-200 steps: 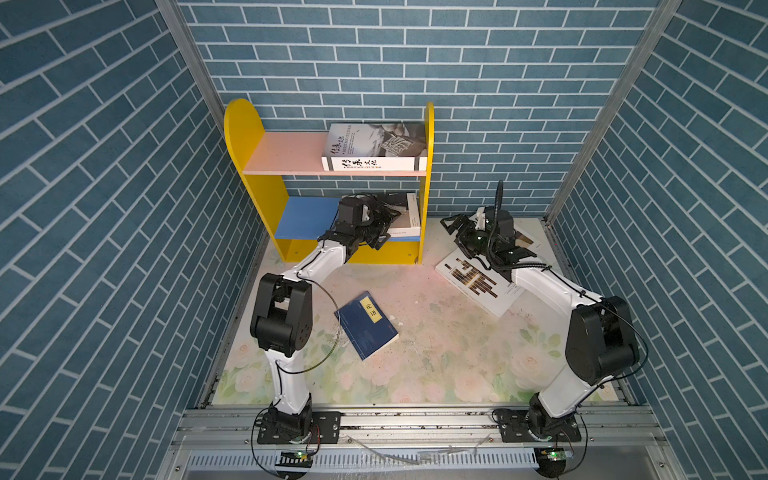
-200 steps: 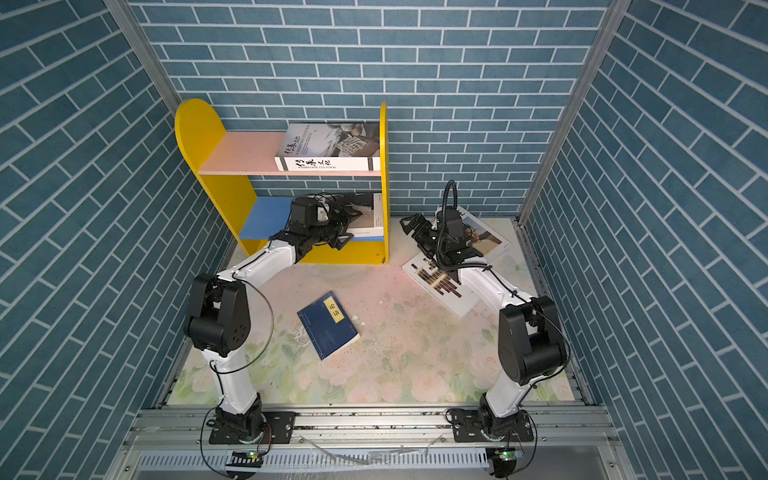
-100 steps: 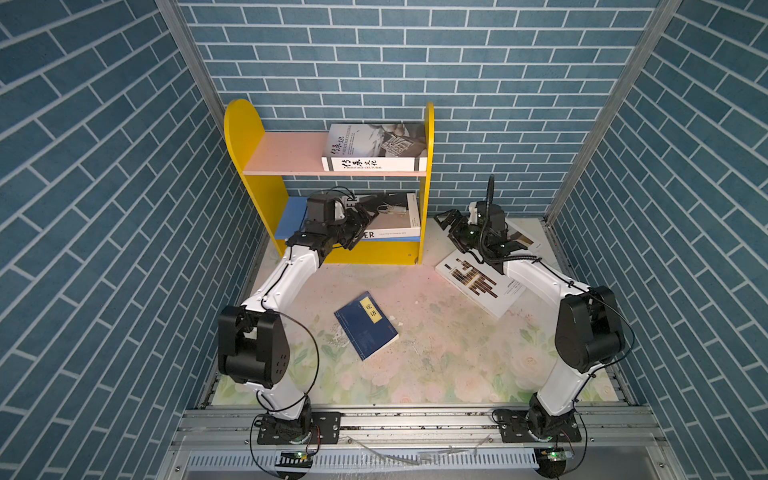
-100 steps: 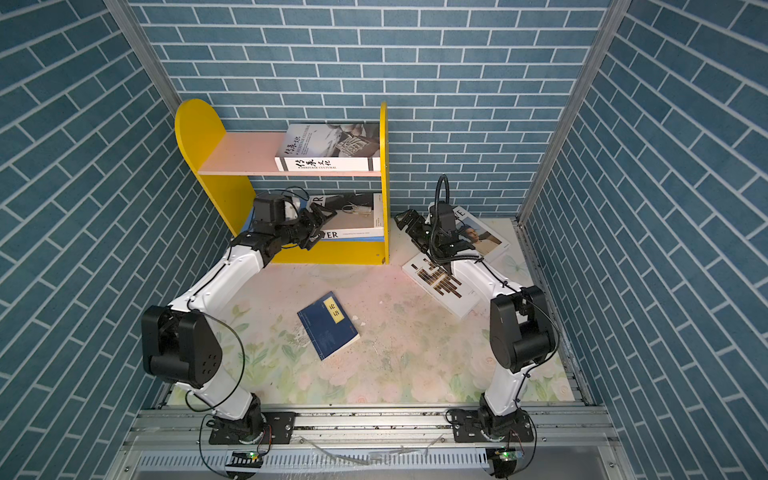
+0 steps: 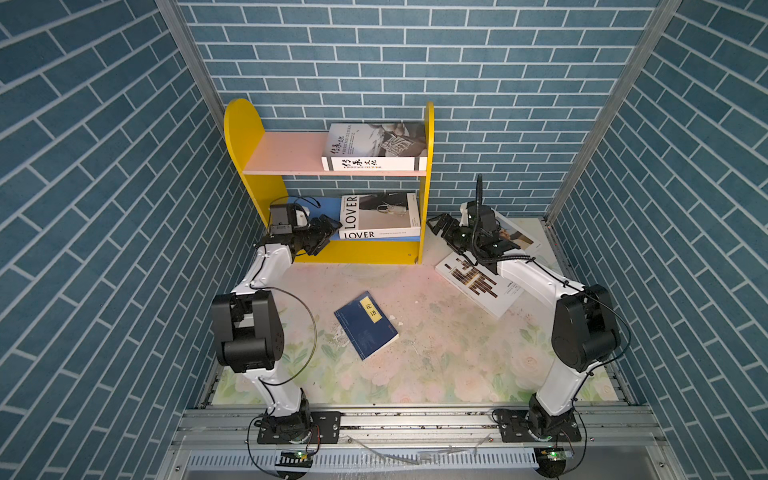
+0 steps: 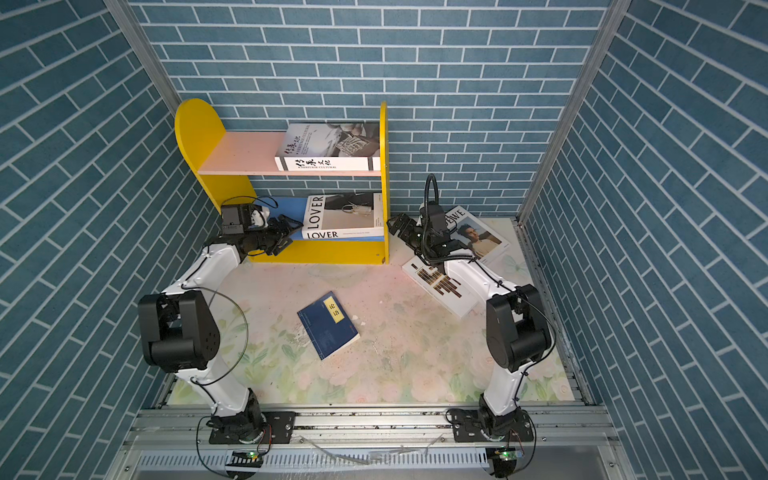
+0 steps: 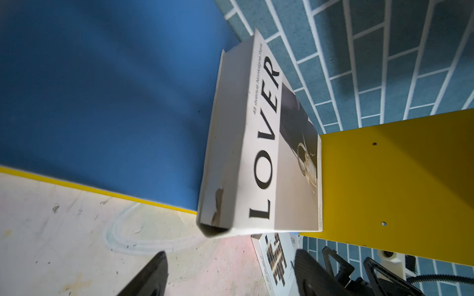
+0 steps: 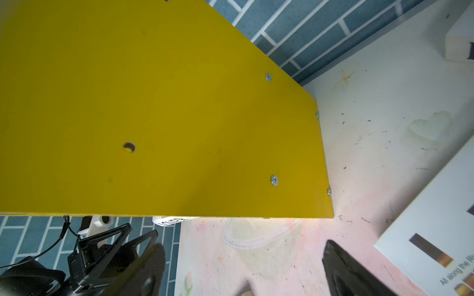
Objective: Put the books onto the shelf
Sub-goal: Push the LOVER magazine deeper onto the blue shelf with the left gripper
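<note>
The shelf stands against the back wall. A Heritage Cultural book lies on its pink upper board and the LOVER book on the blue lower board. My left gripper is open and empty, just left of the LOVER book's front corner. My right gripper is open and empty, beside the shelf's right side panel. On the table lie a navy book, a brown-bar book and, partly under the right arm, a LOEWE book.
Blue brick walls close in the back and both sides. The floral table mat spreads in front of the shelf. The left half of both shelf boards is bare. A metal rail holding both arm bases runs along the front edge.
My left gripper has drawn back out of the lower shelf to the left, leaving the LOVER book lying there. My right gripper has shifted a little left toward the shelf's side panel.
</note>
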Tool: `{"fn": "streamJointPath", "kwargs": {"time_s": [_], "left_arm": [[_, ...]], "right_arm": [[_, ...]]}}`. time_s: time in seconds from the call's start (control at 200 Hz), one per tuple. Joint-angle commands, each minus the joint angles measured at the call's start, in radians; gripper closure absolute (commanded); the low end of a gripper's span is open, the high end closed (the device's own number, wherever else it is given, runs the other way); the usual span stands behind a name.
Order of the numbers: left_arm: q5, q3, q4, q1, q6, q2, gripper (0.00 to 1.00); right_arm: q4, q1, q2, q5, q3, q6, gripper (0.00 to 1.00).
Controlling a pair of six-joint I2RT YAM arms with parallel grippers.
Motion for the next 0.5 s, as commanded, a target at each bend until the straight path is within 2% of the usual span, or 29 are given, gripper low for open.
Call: {"fn": "streamJointPath", "kwargs": {"time_s": [0.0, 0.315, 0.495], "left_arm": [[0.136, 0.051, 0.074, 0.001, 0.063, 0.04, 0.24], [0.222, 0.121, 0.162, 0.012, 0.05, 0.146, 0.36], [0.275, 0.158, 0.191, 0.012, 0.051, 0.186, 0.46]], "right_arm": [[-0.028, 0.006, -0.003, 0.043, 0.004, -0.027, 0.04], [-0.049, 0.02, -0.013, 0.098, -0.011, -0.021, 0.05], [-0.061, 0.025, -0.013, 0.118, -0.014, -0.018, 0.05]]}}
